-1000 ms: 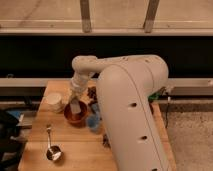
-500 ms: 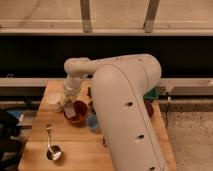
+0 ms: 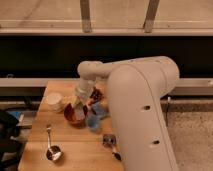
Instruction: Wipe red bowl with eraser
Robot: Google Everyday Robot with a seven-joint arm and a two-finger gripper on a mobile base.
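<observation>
The red bowl sits on the wooden table, left of the middle. My gripper reaches down from the white arm into the bowl's far right side. A pale grey patch that may be the eraser shows inside the bowl just under the gripper. I cannot tell whether the gripper holds it. The arm's bulk hides the table's right part.
A small blue cup stands just to the right of the bowl and a blue pad lies beside it. A dark bunch of grapes is behind, a white bowl to the left, a metal scoop at the front left and a black-handled brush at the front.
The wrist swung left over the bowl half a second ago and has now come back right, staying low in the bowl. The other objects have not moved.
</observation>
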